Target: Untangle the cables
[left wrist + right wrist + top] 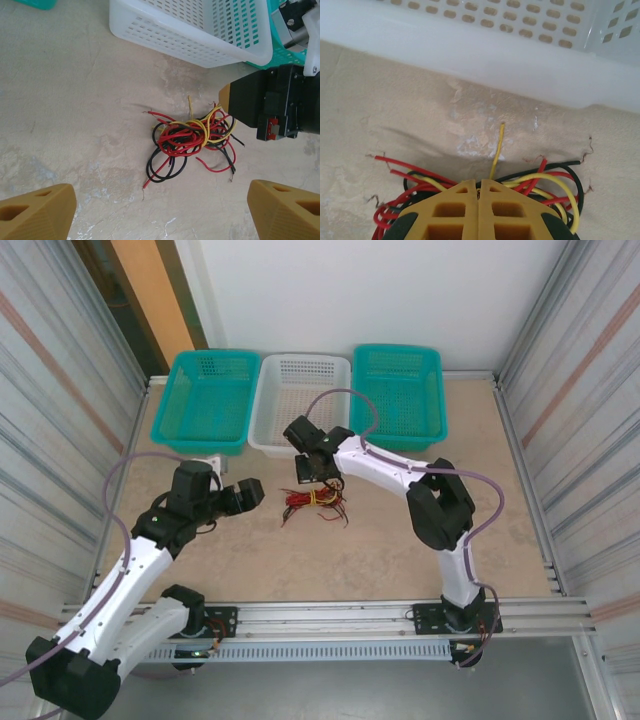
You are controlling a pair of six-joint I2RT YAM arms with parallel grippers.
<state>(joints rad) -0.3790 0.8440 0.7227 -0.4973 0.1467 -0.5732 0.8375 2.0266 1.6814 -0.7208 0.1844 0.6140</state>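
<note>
The cables (pixel 318 502) are seen as one knotted bundle of red, black and yellow wire on the table (pixel 400 550), just near of the white basket (pixel 305 400) and between the two grippers. The right gripper (pixel 479 186) is lowered onto the far right side of the bundle with its fingers closed together. A yellow cable (pixel 497 150) runs into the seam between them and is judged to be pinched there. The left gripper (pixel 161 187) is held wide open on the near left of the bundle, with nothing gripped.

Nothing is anchoring the knot, so if the yellow strand is pulled now, the whole bundle is likely to be dragged along or lifted with it. The loops may also be drawn tighter instead of freed. So thin a wire could also slip out of the closed pads. The white basket could be struck by a pull toward the far side, and the right gripper could be met if the left one is brought in carelessly.
</note>
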